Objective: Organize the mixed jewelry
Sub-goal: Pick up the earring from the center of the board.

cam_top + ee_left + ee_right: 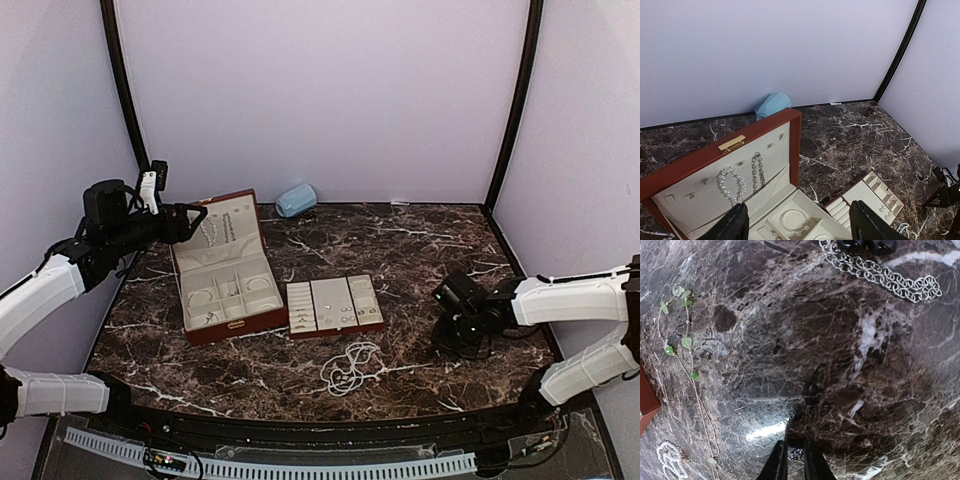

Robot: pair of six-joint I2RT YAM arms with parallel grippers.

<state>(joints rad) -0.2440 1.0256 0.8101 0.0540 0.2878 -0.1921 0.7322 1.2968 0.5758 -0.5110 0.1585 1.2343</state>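
My right end effector (795,442) points down at the bench (805,340) near its right edge. Its fingers are drawn close, with only a narrow slit between them. A tiny piece of jewelry (797,455) lies right at the tips, and I cannot tell whether I grip it. Elsewhere on the marble near it lie a silver link chain (885,275) and a thin necklace with green beads (686,342). A heap of white pearl strand (350,365) sits between the middle of the front edge and the ring tray (335,305). My left end effector (797,207) hangs open and empty above the open red-brown jewelry case (715,155) toward the left edge. In its lid hang a pearl loop (731,184) and a chain (758,172).
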